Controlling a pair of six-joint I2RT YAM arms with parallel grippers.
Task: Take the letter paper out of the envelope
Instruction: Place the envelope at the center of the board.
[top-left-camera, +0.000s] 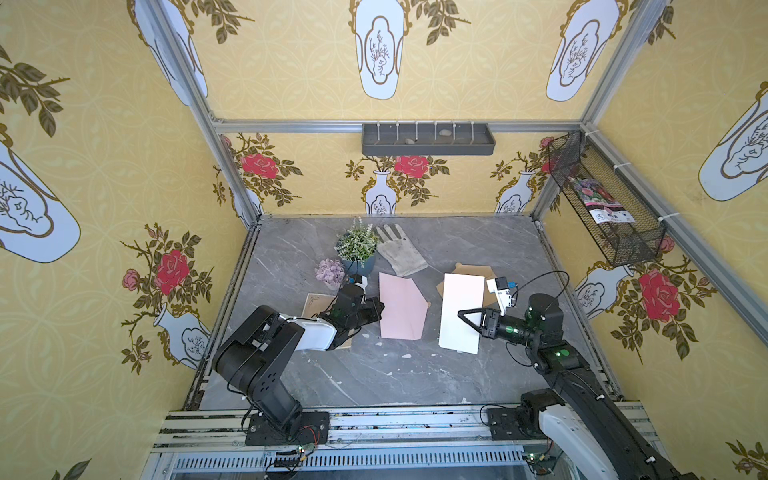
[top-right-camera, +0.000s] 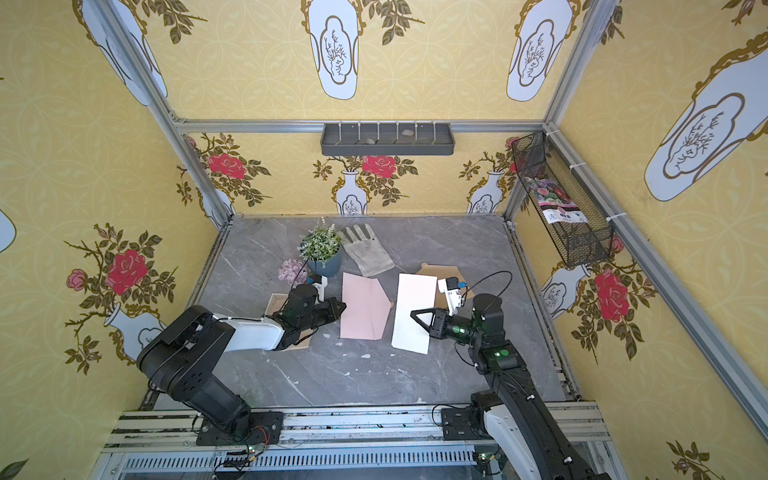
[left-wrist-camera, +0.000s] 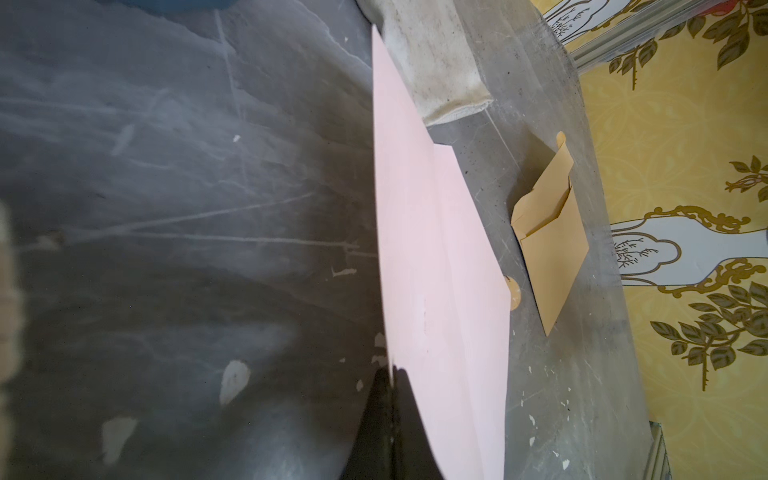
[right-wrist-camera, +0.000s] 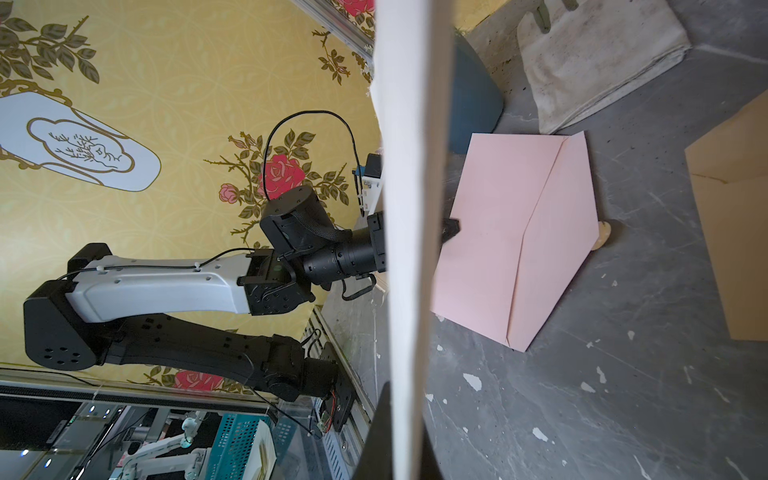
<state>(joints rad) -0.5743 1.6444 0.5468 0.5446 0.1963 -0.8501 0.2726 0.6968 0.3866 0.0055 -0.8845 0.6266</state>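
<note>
Clearly the right pincer (top-left-camera: 460, 314) is clamped on the white letter (top-left-camera: 461, 316), holding it clear of the pink envelope (top-left-camera: 401, 307) and over the worktop (top-left-camera: 374, 374). The left pincer (top-left-camera: 379, 308) is closed on the envelope's left edge, with the flap open toward the right. A tan envelope (top-left-camera: 473, 272) lies behind the letter. Extraction looks done; the next move calls for setting the letter down flat and releasing both grips.
</note>
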